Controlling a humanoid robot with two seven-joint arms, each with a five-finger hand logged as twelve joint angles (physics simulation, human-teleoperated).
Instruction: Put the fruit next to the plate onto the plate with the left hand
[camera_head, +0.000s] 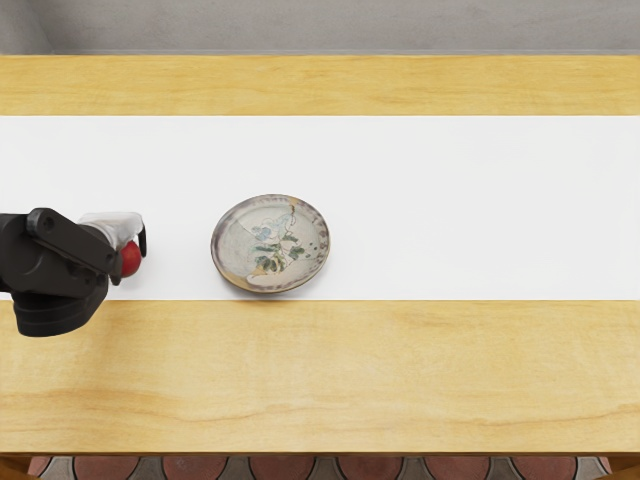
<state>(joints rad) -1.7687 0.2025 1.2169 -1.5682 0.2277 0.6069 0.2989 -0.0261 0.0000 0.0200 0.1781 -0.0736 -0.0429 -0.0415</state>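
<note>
A round grey plate (270, 243) with a painted flower motif lies on the white runner, left of the table's middle. Left of it, a small red fruit (131, 258) shows partly under my left hand (128, 240), whose arm comes in from the left edge. The hand's grey and black fingers curl over the top and sides of the fruit, covering most of it. The fruit sits little more than half a plate's width away from the plate's left rim. The right arm is out of view.
A white runner (450, 205) crosses the wooden table (350, 370) from side to side. The table's front edge runs along the bottom of the view, above a tiled floor.
</note>
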